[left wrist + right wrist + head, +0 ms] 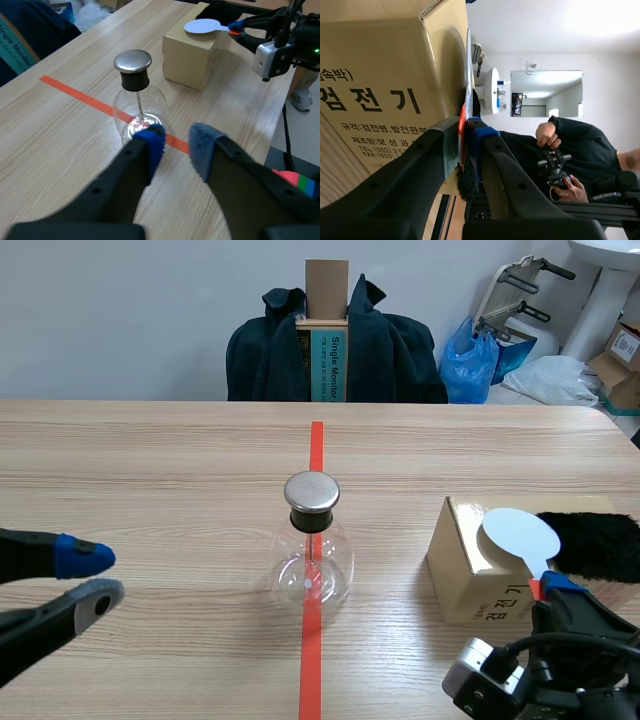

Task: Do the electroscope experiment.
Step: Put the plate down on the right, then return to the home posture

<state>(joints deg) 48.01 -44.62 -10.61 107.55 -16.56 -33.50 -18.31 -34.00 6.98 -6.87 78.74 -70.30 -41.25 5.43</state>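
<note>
Fingers [422, 165] of the right gripper [556, 586] were pressed together on the thin orange-red handle [462, 137] of the white disc paddle [518, 534], with no gap showing beside it in the right wrist view. The disc was held flat just above the cardboard box [468, 575], which stood to the right of the electroscope [311, 540] and apart from it. A pad of black fur [595, 545] lay on the far side of the box from the electroscope, against the box's edge.

The electroscope, a clear glass flask with a black stopper and a round metal cap [312, 492], stood upright on the orange-red tape line [316, 450]. Nothing touched its cap. Something pale showed at the foot of its rod, but whether the leaves hung together or spread could not be told.

The left gripper [95, 580] hung to the left of the electroscope, apart from it. Its blue and grey pads [152, 145] stood a moderate way apart and held nothing, and they pointed toward the flask's base.

By these signs the experiment looked to be near its end. The paddle was in hand just above the box, about to be released. Letting go of it onto the box remained. No reaction of the leaves could be read.
</note>
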